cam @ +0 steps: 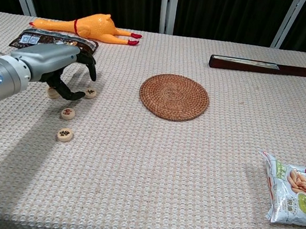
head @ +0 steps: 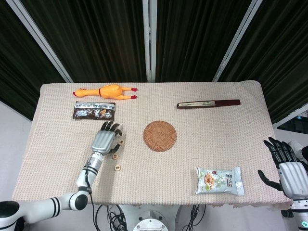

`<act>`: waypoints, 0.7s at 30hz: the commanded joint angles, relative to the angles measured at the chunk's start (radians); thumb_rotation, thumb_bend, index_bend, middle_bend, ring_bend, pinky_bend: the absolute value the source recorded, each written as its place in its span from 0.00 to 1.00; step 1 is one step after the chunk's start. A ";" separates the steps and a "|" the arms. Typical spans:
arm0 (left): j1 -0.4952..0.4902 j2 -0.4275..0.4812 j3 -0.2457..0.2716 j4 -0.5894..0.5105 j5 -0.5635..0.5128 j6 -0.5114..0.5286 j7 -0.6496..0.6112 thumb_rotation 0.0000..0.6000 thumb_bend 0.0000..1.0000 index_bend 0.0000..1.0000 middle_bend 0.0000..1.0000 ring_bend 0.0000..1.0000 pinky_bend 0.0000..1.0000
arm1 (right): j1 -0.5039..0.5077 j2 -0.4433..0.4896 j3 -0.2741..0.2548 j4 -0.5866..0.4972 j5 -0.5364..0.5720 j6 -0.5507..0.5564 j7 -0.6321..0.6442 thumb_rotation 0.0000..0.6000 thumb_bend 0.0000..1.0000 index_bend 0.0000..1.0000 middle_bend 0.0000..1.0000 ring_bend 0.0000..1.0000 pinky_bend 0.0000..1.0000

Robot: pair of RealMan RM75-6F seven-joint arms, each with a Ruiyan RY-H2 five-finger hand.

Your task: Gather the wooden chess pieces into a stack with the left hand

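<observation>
Several round wooden chess pieces lie at the table's left. One piece (cam: 90, 93) (head: 121, 142) sits just beside my left hand's fingertips. A second piece (cam: 68, 113) (head: 115, 156) and a third (cam: 65, 134) (head: 117, 168) lie nearer the front edge. Another piece (cam: 51, 93) shows partly under the palm, by the thumb. My left hand (cam: 58, 62) (head: 107, 138) arches over this spot with fingers spread and curved down, gripping nothing that I can see. My right hand (head: 288, 166) hangs open past the table's right edge, only in the head view.
A yellow rubber chicken (head: 109, 91) and a dark snack packet (head: 94, 110) lie behind the left hand. A woven round coaster (head: 160, 135) sits mid-table, a long dark case (head: 208, 103) at the back right, and a pale snack bag (head: 219, 180) at the front right.
</observation>
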 commanded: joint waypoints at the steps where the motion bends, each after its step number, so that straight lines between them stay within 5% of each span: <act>1: -0.003 -0.002 0.004 0.004 -0.008 -0.003 0.002 1.00 0.33 0.37 0.12 0.00 0.00 | 0.000 0.000 0.000 0.000 0.000 0.000 0.000 1.00 0.25 0.00 0.00 0.00 0.00; 21: -0.018 -0.030 0.024 0.045 -0.007 -0.004 -0.028 1.00 0.33 0.43 0.12 0.00 0.00 | 0.001 0.002 0.005 0.002 0.010 -0.003 0.008 1.00 0.25 0.00 0.00 0.00 0.00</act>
